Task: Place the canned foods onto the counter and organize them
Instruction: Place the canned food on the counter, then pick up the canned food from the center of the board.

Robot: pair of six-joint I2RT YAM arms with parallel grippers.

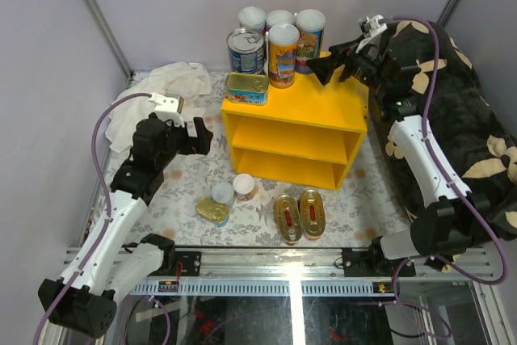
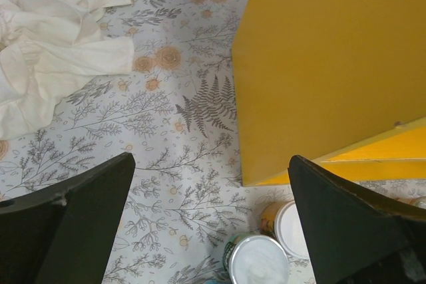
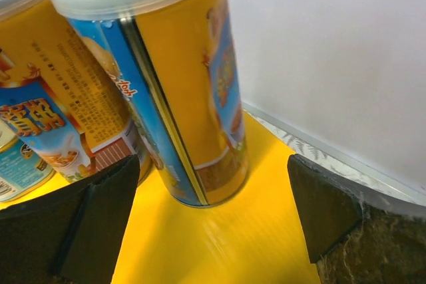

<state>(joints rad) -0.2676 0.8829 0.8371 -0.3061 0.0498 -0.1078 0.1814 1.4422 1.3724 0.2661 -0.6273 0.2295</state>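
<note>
Six cans (image 1: 283,56) stand on the counter (image 1: 323,101) top, while five tins (image 1: 288,218) lie on the floor (image 1: 363,191) before it. Right claw (image 1: 321,66) gapes wide about the rightmost tall can (image 3: 180,91) and touches nothing, so that can looks placed. It should draw back straight and level, jaws wide, lest a finger tip the can into its neighbours. Left claw (image 2: 213,184), also wide and empty, hangs beside the counter near two white-lidded tins (image 2: 259,261).

Plain pale walls (image 1: 161,14) meet at metal corner struts (image 1: 97,18). Floor (image 1: 178,191): floral-patterned sheet. White cloth (image 1: 174,86) crumpled rear left. Dark floral cushion (image 1: 452,103) along right side. Aluminium rail (image 1: 283,262) at near edge.
</note>
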